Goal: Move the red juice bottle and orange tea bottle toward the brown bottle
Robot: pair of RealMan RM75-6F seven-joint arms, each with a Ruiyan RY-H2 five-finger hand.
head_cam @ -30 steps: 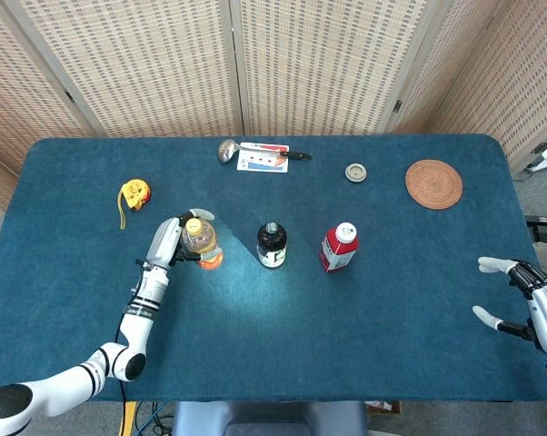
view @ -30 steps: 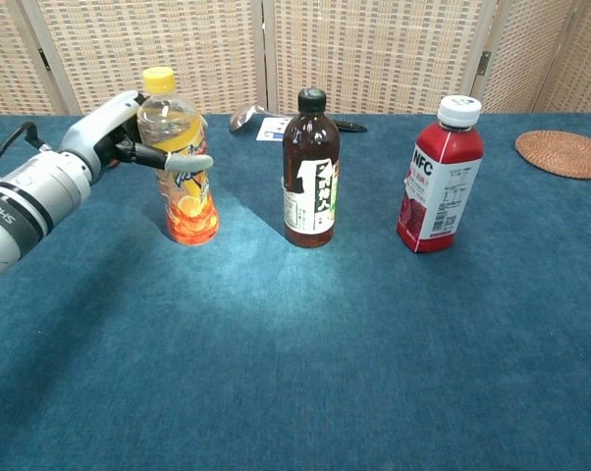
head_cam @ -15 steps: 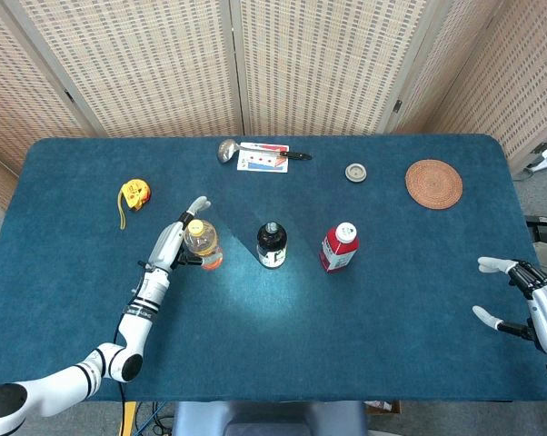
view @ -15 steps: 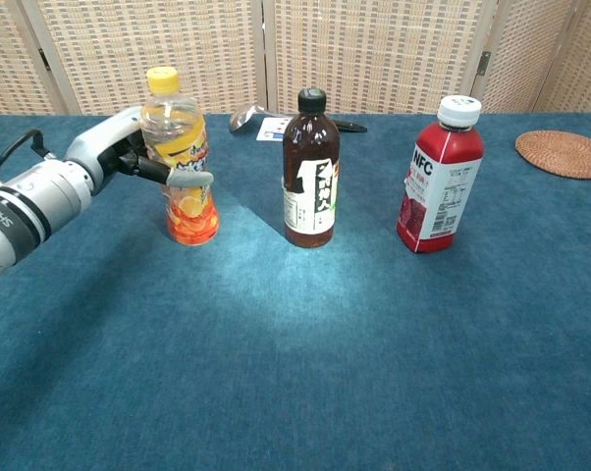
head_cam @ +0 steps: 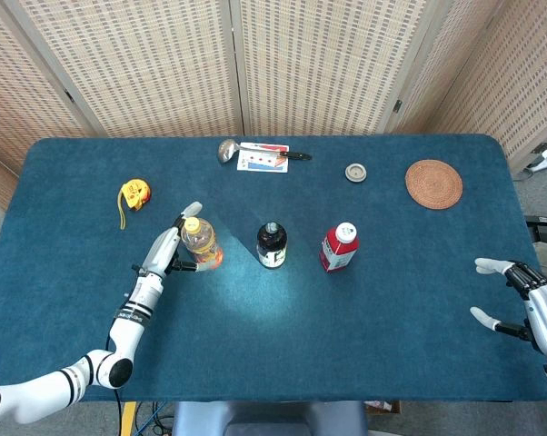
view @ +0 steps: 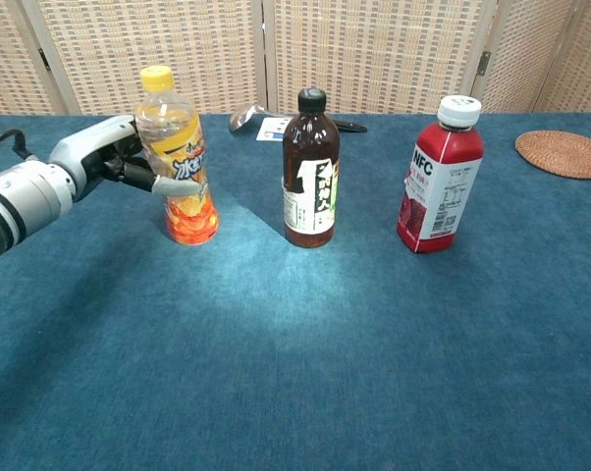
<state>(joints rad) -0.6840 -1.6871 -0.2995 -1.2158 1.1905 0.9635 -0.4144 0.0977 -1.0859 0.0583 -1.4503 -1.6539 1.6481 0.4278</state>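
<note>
right hand (head_cam: 519, 300) spread, empty, well right of brown bottle (view: 310, 169) | left hand (view: 109, 162) fingers loosely around tea bottle (view: 178, 157), left of brown bottle | juice bottle (view: 440, 175) upright, right of it

left hand (view: 97, 159) fingers loosely spread, right hand (head_cam: 528, 304) open

Both views are bright and evenly lit, with a pale pool of light on the blue table (head_cam: 283, 300) just in front of the brown bottle (view: 310, 172), strongest in the chest view. Short, soft shadows fall on the cloth to the far left of the bottles, so the light seems to come from above and the near right. Focus is sharp throughout, with small glints on the orange tea bottle (view: 176, 162); the head view bends slightly toward its edges.
</note>
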